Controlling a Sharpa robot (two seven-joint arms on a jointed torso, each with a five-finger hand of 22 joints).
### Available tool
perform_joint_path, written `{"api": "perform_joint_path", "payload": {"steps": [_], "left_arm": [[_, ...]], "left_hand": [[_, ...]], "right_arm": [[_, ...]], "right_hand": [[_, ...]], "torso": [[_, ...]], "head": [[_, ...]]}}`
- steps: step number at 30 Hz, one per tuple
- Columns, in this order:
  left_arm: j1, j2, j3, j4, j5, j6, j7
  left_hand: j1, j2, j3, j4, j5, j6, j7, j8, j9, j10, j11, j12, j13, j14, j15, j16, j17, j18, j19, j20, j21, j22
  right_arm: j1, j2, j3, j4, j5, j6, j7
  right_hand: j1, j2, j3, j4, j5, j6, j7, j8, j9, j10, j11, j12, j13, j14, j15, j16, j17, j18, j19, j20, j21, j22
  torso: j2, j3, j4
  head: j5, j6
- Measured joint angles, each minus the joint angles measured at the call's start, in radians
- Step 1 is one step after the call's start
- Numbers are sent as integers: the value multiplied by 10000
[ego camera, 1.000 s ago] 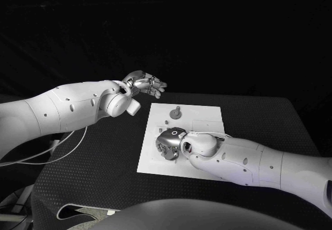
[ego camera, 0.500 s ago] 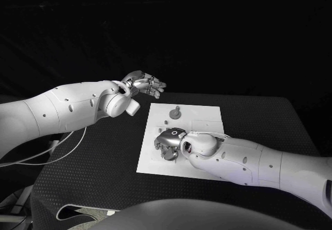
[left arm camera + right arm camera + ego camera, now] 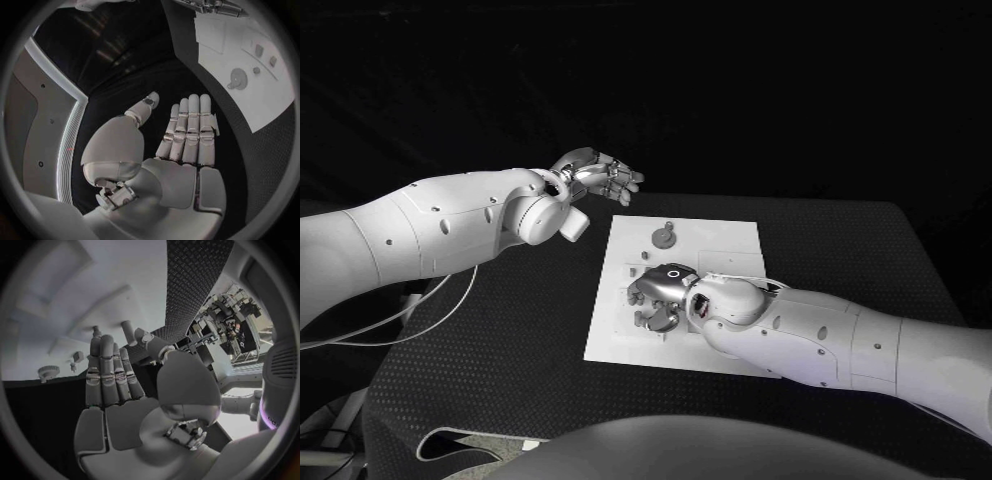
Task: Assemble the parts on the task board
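The white task board [image 3: 625, 340] lies mid-table. A round grey part with a peg [image 3: 666, 238] sits at its far end, and small upright parts [image 3: 643, 320] stand near its middle. My right hand [image 3: 658, 295] hovers over the board's centre, fingers straight and apart from the thumb, holding nothing. In the right wrist view that hand [image 3: 119, 410] is flat, with two pegs [image 3: 127, 332] just past its fingertips and the round part [image 3: 47, 372] off to one side. My left hand [image 3: 599, 176] is raised beyond the board's far left corner, flat and empty [image 3: 181, 150].
The black table [image 3: 516, 330] extends on both sides of the board. A thin cable [image 3: 444, 300] hangs under my left arm at the table's left edge. A pale strip [image 3: 473, 440] lies near the front left corner.
My right hand has shifted slightly to the right, uncovering small parts beside its fingertips. The left hand has barely moved.
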Motion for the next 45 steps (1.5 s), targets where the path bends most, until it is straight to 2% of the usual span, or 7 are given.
{"api": "perform_joint_path", "payload": {"steps": [7, 13, 17, 23, 30, 37, 45], "left_arm": [[0, -29, -1, -49, 0, 3, -2], [0, -51, -3, -137, 0, 3, -2], [0, -53, -3, -233, 0, 3, -2], [-4, -90, -9, -363, 0, 2, -2], [-6, -79, -24, -447, 0, 8, -1], [-22, -66, -58, -475, 0, 31, -1], [-33, -82, -81, -460, 0, 75, -8]], "left_hand": [[0, 0, 0, 0, 0, 0, 0, 0, 0, 0, 0, 0, -1, 0, 0, 0, -1, -6, 0, 0, 0, -1], [0, 0, 0, 0, 0, 0, 0, 0, 0, 0, 0, 0, -2, 0, 0, 0, 9, -12, 0, 0, 0, -1], [0, 0, 0, 0, 0, 0, 0, 0, 0, 0, 0, 38, 0, 0, 0, -38, 14, -18, 0, 0, 0, -2], [0, 0, 0, 0, 0, 0, 0, 0, 0, 0, 0, 38, 7, 0, 0, -38, 13, -58, 0, 0, 0, -2], [0, 0, 0, 0, 0, 0, 0, 0, 0, 0, 0, 38, 6, 0, 0, -38, 22, -62, 0, 0, 0, 7], [0, 0, 0, 0, 0, 0, 0, 0, 0, 0, 0, 38, 14, 0, 0, -38, 24, -65, 0, 0, 0, 6], [0, 0, -26, 26, 0, 0, 0, 0, 0, 0, 0, 38, 13, 0, 0, -38, 32, -68, 0, 0, 0, 5]], "right_arm": [[418, -679, 15, 798, 916, -754, 373], [918, -1493, 271, 1423, 2469, -954, 923], [1288, -2117, 344, 1476, 3252, -764, 1064], [1469, -3002, 330, 1492, 4387, 54, 948], [1475, -3614, 318, 1804, 5809, 792, 412], [1484, -4025, 318, 2094, 6370, 1611, -751], [1485, -4194, 254, 2162, 6837, 2855, -2416]], "right_hand": [[-273, -299, -235, 467, 0, -171, -12, 0, -25, -122, 58, 147, -156, -206, 46, 5, -202, -7, -221, 36, 0, -2], [-151, 447, -732, -73, 0, 167, 309, 323, 104, 1258, -454, 1056, 505, -39, -377, 272, -412, 15, -276, 70, 242, -2], [-146, 789, -964, -431, 0, 318, 235, 435, 365, 1392, -907, 2681, 3170, 294, -721, 1299, -155, 15, -1, -59, 700, -2], [-493, 752, -990, -150, 0, 487, -65, 502, 818, 1037, -1107, 4342, 6598, 637, -1089, 3057, 235, 14, 579, -425, 1763, -2], [-792, 741, -1031, 160, 0, 473, -89, 490, 1289, 317, -1136, 7569, 9516, 26, -1017, 5763, 1110, 13, 693, -652, 3357, -2], [-1875, 1079, -1086, 1300, 0, 639, -254, 673, 1751, 317, -1136, 10061, 10102, 643, -1192, 7189, 1320, -145, 1417, -1191, 4464, -2], [-2817, 1330, -1175, 1788, 0, 891, -506, 820, 2270, 573, -1391, 10727, 9873, 1280, -1375, 7586, 1766, -157, 1930, -1555, 4687, -2]], "torso": [[-4, 3, -11], [-12, 6, -22], [-15, 10, -27], [-49, 15, -73], [-80, 40, -122], [-83, 40, -122], [-74, 31, -115]], "head": [[-53, 28], [-158, 137], [-244, 221], [-343, 315], [-475, 394], [-589, 447], [-698, 465]]}}
